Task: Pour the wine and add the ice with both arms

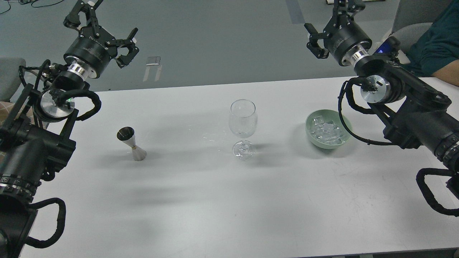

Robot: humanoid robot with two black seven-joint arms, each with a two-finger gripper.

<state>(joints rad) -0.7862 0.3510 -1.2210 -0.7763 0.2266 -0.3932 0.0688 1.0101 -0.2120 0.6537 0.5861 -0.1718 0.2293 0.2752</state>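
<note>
An empty clear wine glass (243, 120) stands upright mid-table. A steel jigger (131, 143) stands to its left. A pale green bowl (310, 138) to its right holds several clear ice cubes (326, 129). My left gripper (104, 29) is raised beyond the table's far left edge, well behind the jigger, open and empty. My right gripper (328, 23) is raised beyond the far edge, behind the bowl, with its fingers spread and nothing in them. No wine bottle is in view.
The white table (215, 200) spans the view. A person in a dark teal top (435, 39) sits at the far right corner, an arm resting on the table. A grey chair (10, 77) stands at the far left. Grey floor lies beyond.
</note>
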